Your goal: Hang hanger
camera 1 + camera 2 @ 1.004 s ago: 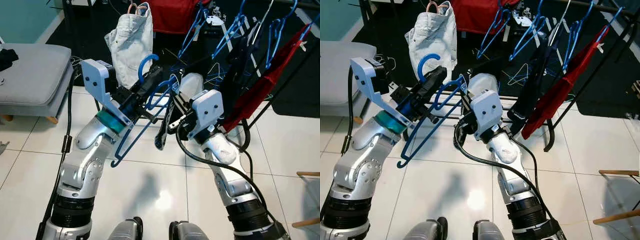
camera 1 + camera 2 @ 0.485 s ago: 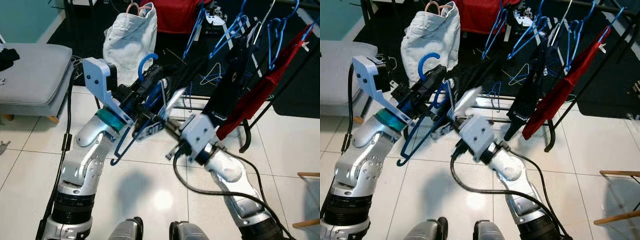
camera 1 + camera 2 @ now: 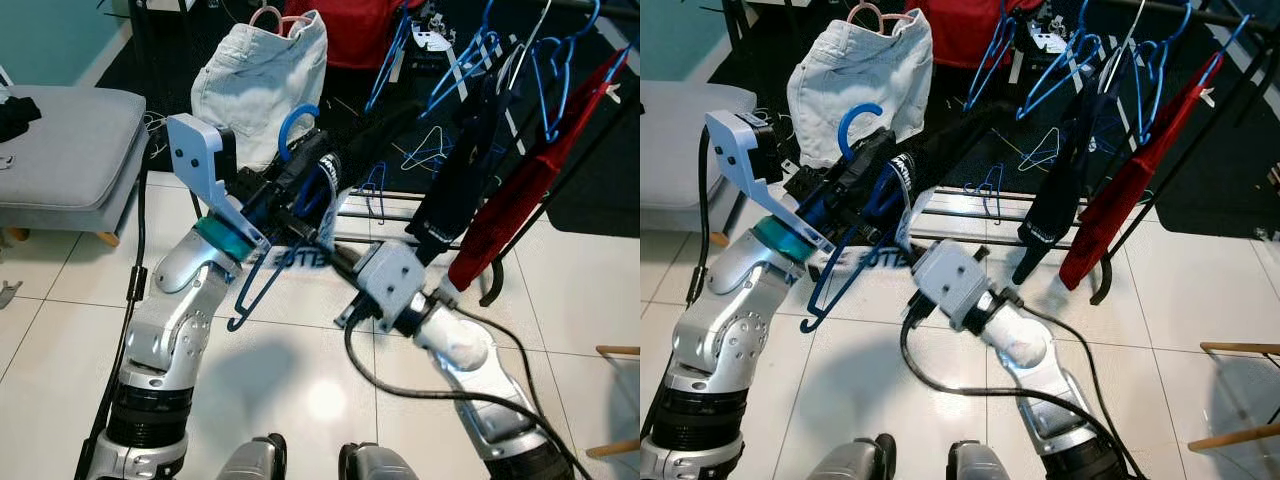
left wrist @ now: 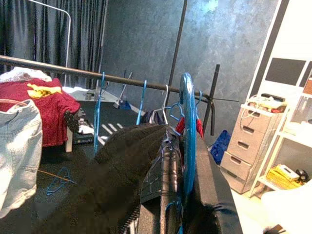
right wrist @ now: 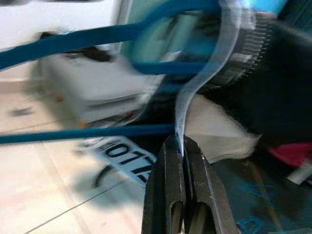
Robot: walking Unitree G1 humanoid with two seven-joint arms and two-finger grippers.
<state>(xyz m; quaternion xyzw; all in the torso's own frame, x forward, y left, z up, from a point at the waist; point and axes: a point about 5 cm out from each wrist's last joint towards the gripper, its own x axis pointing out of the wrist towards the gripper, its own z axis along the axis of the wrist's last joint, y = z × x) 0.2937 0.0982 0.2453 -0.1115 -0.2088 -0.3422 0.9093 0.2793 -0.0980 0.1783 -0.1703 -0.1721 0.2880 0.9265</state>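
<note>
**Hanger gripped, garment strap being threaded, rail ahead**

Starting at your left, a grey cushioned seat [image 3: 60, 140] is sitting on the tiled floor [image 3: 60, 300], clear of the work. Next, your left end effector [image 3: 290, 180] is closing its black fingers around the neck of the blue hanger [image 3: 268, 262], with the hook curling up just above the fingertips and the frame hanging down beside the forearm. A black garment [image 3: 940, 150] is draping over that same hanger and end effector; the left wrist view is showing the hook [image 4: 187, 122] standing upright with the clothes rail [image 4: 97, 75] running across well beyond it.

Moving to the centre, your right end effector [image 5: 184, 161] is pinching shut on a white strap [image 5: 204, 87] of the garment, just beside the hanger's blue bars. You appear to be dressing the hanger rather than hanging it yet.

Further right, other blue hangers [image 3: 470, 60] and a red garment [image 3: 520, 190] are already hanging on the rack.

Next, you are likely needing to seat the strap on the hanger, let go with the right, then lift the hook up and over the rail into a free gap.
</note>
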